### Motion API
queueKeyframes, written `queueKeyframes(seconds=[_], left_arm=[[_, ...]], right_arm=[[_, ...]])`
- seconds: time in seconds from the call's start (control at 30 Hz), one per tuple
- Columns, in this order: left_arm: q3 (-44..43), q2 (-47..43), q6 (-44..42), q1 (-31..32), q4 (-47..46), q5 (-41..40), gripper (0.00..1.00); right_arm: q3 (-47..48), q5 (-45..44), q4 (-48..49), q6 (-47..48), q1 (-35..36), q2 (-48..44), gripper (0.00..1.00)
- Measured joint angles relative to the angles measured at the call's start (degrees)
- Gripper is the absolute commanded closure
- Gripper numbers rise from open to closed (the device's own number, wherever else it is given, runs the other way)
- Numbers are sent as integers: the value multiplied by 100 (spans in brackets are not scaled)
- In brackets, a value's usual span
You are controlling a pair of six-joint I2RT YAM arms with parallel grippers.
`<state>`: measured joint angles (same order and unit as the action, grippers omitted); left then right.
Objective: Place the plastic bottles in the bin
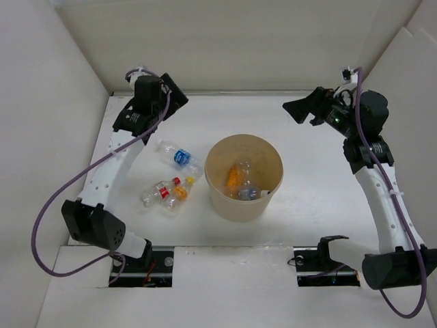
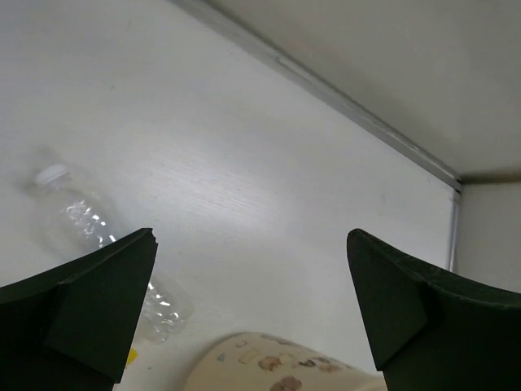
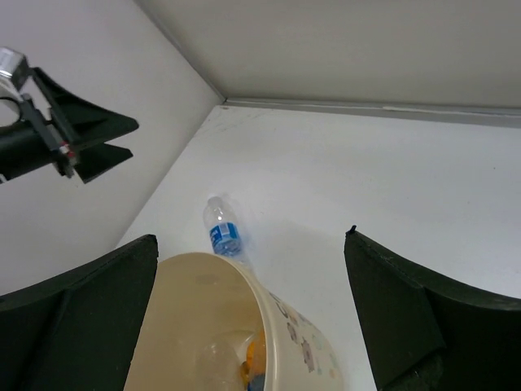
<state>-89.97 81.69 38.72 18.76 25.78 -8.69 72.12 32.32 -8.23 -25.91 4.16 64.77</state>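
Where the tabletop (image 1: 307, 205) lies nearest the arm bases, two small clear bottles rest on their sides, touching each other: a red-labelled bottle (image 1: 158, 191) and, just to its right, a yellow-capped bottle (image 1: 179, 194) with an orange label. Just right of them stands the bin (image 1: 220, 195), a beige tub. Inside it lie an orange-labelled bottle (image 1: 234, 178), an unlabelled bottle (image 1: 246, 167) and a third bottle (image 1: 248, 194) showing some blue. Faint brownish printed motifs mark the bin's outer wall, too blurred to read. Farther back, near the bin's left rim, a blue-labelled bottle (image 1: 179, 156) lies on its side, white cap pointing away from the bin; its lettering is too small to make out. Beyond it the left end effector (image 2: 251, 238) hangs with jaws spread wide, gripping nothing. At the far right, the right end effector (image 3: 251, 236) is likewise spread wide and empty.
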Motion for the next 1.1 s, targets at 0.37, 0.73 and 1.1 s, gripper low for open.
queueKeyframes(seconds=[0.37, 0.73, 1.1], left_arm=[[981, 1729, 1091, -896, -219, 291, 0], [1419, 2006, 1696, -903, -332, 251, 5], [1587, 2811, 1919, -994, -885, 422, 90]], right_arm=[[52, -675, -511, 223, 601, -35, 0], [339, -820, -791, 358, 719, -332, 0], [361, -848, -848, 363, 809, -310, 0]])
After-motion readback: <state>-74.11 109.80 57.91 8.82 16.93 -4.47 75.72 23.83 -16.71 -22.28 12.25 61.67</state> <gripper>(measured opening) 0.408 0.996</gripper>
